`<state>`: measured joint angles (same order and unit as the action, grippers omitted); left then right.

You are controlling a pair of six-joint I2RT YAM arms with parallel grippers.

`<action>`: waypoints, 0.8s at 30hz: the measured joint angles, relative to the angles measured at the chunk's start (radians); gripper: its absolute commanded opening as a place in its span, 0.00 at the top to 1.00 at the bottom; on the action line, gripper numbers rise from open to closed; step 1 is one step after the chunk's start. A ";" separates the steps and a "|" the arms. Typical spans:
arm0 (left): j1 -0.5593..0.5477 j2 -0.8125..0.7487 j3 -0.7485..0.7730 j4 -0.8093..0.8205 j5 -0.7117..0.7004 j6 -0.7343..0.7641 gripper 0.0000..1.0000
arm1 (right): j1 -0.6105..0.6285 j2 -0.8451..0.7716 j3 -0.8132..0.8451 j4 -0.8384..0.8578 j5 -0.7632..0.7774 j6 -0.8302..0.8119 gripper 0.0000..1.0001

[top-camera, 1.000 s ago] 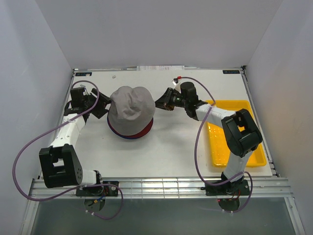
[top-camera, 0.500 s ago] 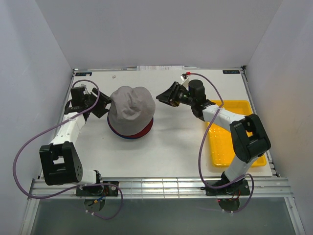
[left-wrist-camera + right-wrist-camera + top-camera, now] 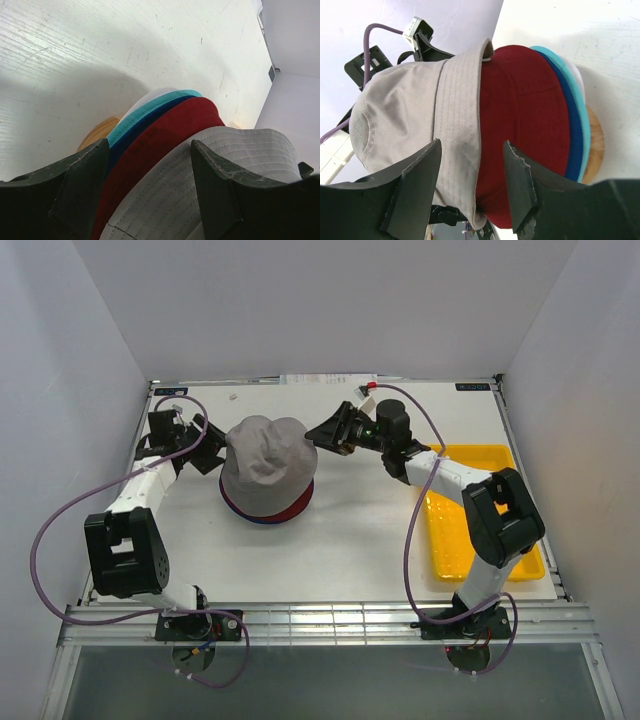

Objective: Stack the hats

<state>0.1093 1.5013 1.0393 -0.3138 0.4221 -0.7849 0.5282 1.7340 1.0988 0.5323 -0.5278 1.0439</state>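
The hats sit stacked on a wooden stand (image 3: 97, 132) mid-table. The grey hat (image 3: 265, 462) is on top. Under it show the brims of the dark red hat (image 3: 525, 110), the navy hat (image 3: 575, 140), the teal hat (image 3: 150, 107) and the white hat (image 3: 155, 94). My left gripper (image 3: 208, 445) is open at the stack's left side, with the grey and dark red brims between its jaws in the left wrist view (image 3: 149, 145). My right gripper (image 3: 318, 435) is open at the stack's upper right, its jaws framing the grey brim edge (image 3: 472, 145). Neither holds anything.
A flat yellow tray (image 3: 530, 540) lies at the right side of the table, partly under my right arm. White walls enclose the table on three sides. Purple cables loop from both arms.
My right gripper has opened and risen at the grey hat's right edge. My left gripper has shifted slightly toward the far side and stays open.
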 measured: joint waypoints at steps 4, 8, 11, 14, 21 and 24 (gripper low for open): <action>0.000 0.018 0.007 0.000 0.009 0.010 0.24 | 0.015 0.030 0.043 -0.002 -0.006 0.000 0.43; 0.000 0.023 0.009 0.001 0.013 0.014 0.25 | 0.022 0.038 0.053 -0.002 -0.008 0.002 0.55; 0.000 0.023 0.009 0.001 0.016 0.015 0.25 | 0.023 0.044 0.053 -0.003 -0.010 0.006 0.71; 0.000 0.023 0.009 0.003 0.016 0.016 0.30 | 0.023 0.048 0.050 -0.001 -0.008 0.015 0.81; 0.000 0.024 0.008 0.008 0.015 0.019 0.66 | 0.023 0.048 0.024 0.008 0.011 0.010 0.90; 0.001 0.025 0.000 0.010 0.013 0.022 0.78 | 0.024 0.048 0.005 -0.003 0.025 -0.005 0.92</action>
<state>0.1101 1.5265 1.0397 -0.3035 0.4347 -0.7631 0.5522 1.7824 1.1034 0.5297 -0.5026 1.0389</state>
